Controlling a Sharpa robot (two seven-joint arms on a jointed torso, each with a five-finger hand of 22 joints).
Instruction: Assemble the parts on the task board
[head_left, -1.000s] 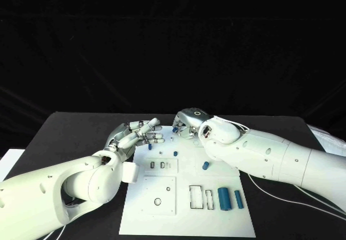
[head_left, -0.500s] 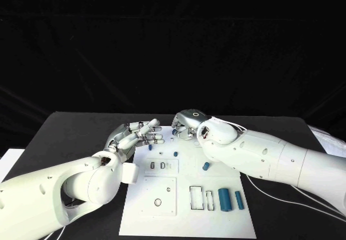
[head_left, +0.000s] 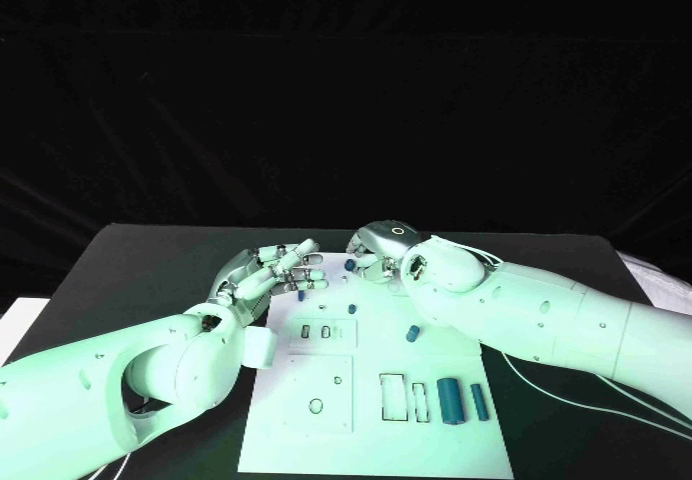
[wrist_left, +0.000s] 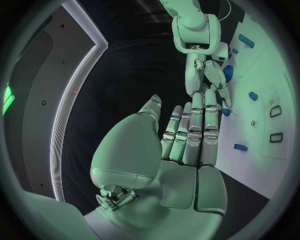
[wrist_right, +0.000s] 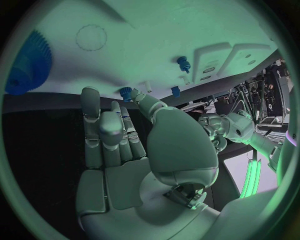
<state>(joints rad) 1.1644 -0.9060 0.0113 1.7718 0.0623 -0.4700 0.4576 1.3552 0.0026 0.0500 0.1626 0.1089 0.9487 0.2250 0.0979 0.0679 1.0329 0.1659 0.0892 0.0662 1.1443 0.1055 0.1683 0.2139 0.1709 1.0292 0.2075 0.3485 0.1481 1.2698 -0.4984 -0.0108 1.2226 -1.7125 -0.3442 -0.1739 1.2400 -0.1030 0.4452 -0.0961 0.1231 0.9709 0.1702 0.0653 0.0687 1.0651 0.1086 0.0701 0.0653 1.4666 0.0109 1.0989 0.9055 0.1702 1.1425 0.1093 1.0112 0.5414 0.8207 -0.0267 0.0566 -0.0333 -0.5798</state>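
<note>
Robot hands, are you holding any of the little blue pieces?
No. The left robot hand has straight, empty fingers. The right robot hand holds nothing either; its fingers reach toward a small blue part at the task board's far edge.

Black table (head_left: 159, 265) before a dark, perhaps curtained backdrop (head_left: 346, 110), with a pale surface (head_left: 18, 312) beside it.

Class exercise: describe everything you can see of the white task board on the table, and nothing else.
The task board is a flat white rectangular plate, smooth and matt, lying on the black table with its long side running away from the robot. Its surface carries raised square panels, dark-outlined rectangular slots and small round holes. Small blue parts lie on it, among them two cylinders side by side near its right edge. The left hand and right hand are over its far end.
</note>
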